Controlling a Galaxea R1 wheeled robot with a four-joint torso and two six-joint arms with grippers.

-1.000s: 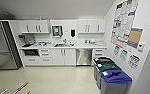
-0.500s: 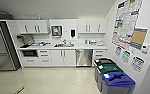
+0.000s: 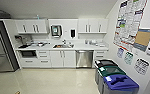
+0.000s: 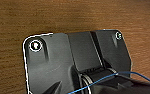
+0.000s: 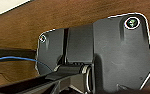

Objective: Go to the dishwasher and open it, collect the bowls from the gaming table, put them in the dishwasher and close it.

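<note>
Facing the shut dishwasher (image 3: 84,58) across the floor; hand states cannot be told.

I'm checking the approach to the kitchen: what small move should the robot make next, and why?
Probably drive forward, bearing slightly right. The dishwasher is shut and lies across open floor, a little right of the head view's centre, under the counter beside the sink. The bins on the right call for some clearance.
</note>
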